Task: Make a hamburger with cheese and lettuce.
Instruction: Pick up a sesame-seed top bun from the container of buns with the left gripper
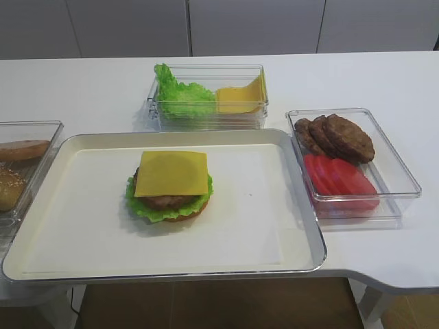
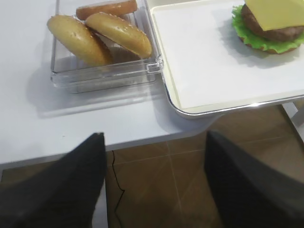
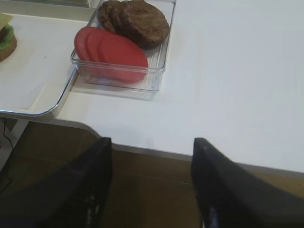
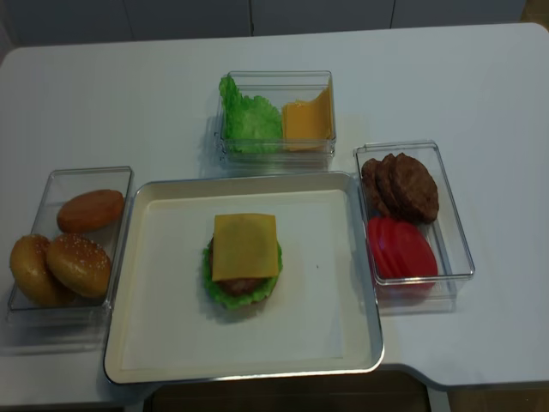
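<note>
Left hand (image 2: 154, 190) hangs open and empty off the desk edge (right hand (image 3: 152, 190) likewise); cheese (image 4: 245, 246) placed, so next comes a sesame bun top (image 2: 118, 33).

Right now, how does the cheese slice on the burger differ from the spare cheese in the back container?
The cheese slice on the burger lies flat on the patty; the spare cheese leans tilted in its container. The burger's slice shows its full square outline; the spare cheese shows only part of itself, with one corner pointing up. The burger's slice sits above lettuce; the spare cheese sits beside a bunched leaf. Both are smooth and yellow.
</note>
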### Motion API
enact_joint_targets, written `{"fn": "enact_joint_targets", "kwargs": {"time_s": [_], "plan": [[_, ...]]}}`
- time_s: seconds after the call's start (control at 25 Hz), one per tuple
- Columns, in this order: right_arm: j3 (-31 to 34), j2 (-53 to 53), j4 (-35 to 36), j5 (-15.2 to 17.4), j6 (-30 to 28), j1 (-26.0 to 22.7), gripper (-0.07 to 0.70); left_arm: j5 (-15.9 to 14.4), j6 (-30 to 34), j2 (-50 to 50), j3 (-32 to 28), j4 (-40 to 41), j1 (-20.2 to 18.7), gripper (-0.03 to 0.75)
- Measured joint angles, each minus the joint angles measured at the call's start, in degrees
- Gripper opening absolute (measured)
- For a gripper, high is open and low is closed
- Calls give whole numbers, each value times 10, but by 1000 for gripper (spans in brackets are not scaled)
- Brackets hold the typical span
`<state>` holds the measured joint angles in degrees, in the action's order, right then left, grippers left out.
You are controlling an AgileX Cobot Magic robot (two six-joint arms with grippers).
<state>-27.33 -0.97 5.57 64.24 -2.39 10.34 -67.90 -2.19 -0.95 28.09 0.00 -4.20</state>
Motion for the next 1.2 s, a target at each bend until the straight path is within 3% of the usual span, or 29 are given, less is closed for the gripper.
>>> {"fn": "enact_joint_targets", "kwargs": {"time_s": [0.88,1.2], "plan": [[0,0,0,0,0,0,426,0,9,0,0,0,0,484],[0,0,0,0,0,0,426,-39,17,41,49,22,0,468]]}}
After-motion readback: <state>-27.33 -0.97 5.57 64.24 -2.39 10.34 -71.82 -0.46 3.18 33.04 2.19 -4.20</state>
